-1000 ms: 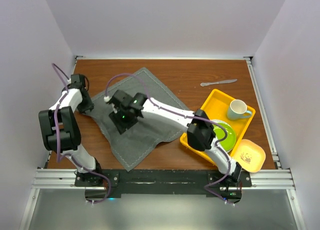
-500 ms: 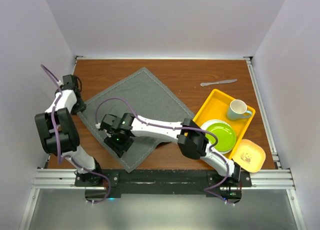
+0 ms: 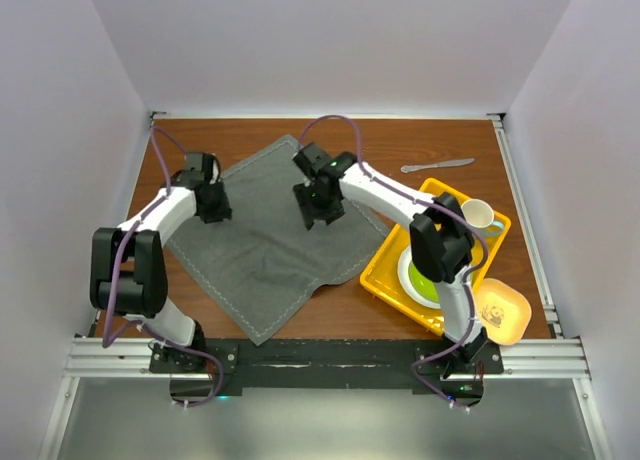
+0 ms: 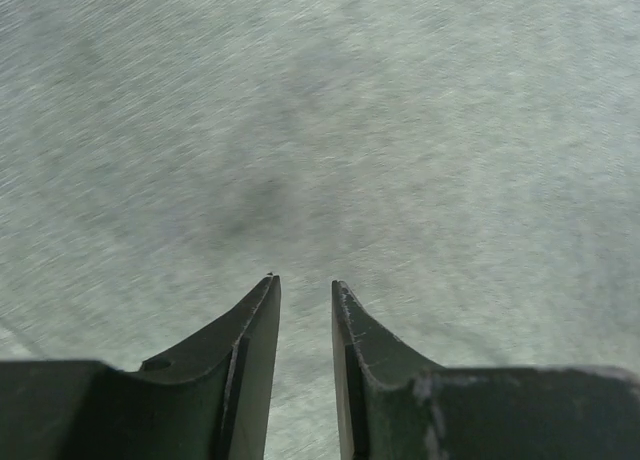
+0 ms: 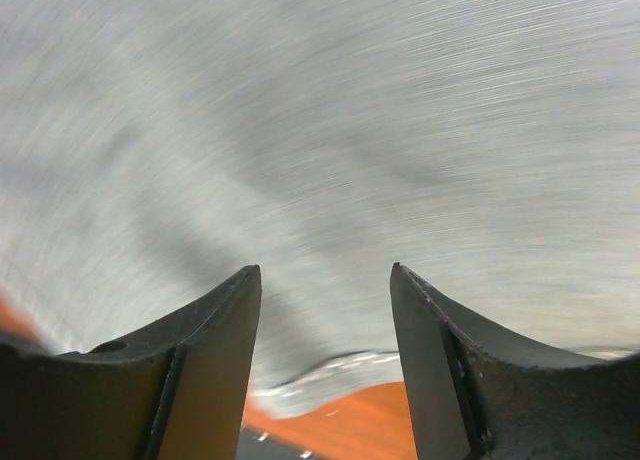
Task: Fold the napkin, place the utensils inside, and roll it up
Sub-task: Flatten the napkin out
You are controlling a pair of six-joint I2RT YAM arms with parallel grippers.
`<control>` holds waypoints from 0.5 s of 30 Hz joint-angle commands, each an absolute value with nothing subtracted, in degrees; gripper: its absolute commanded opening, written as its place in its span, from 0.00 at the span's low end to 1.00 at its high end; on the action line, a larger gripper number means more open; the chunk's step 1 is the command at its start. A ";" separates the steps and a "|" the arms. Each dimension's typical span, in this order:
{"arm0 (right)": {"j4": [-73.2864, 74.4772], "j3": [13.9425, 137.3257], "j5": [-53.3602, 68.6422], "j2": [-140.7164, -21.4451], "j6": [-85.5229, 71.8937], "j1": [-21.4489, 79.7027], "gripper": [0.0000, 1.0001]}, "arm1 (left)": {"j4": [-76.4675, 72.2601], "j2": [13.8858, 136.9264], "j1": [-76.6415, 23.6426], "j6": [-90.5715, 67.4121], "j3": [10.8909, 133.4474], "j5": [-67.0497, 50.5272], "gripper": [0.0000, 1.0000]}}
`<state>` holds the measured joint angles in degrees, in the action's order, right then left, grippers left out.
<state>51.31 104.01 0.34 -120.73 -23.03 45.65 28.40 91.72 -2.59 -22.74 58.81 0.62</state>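
Note:
The dark grey napkin lies spread on the brown table, rumpled towards its lower right. My left gripper is low over its left part; in the left wrist view the jaws stand narrowly apart with nothing between them, over the cloth. My right gripper is over the napkin's upper right part; its jaws are wide open and empty above the cloth, near its stitched edge. One silvery utensil lies on the table at the back right, apart from the napkin.
A yellow tray at the right holds a mug and a green plate, partly hidden by my right arm. A small yellow dish sits at the front right. Walls close in the table on three sides.
My right gripper swung from the napkin's lower left to its upper right part. My left gripper moved from the table's left edge inward onto the napkin. The cloth shifted and rumpled.

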 commanded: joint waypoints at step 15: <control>51.86 108.63 -8.70 -127.26 -21.45 35.95 0.51 | 23.02 108.01 -9.23 -26.10 72.68 2.11 0.32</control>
<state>53.12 106.72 -6.66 -126.54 -22.72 37.06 23.62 105.93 -8.93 -24.62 69.41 1.19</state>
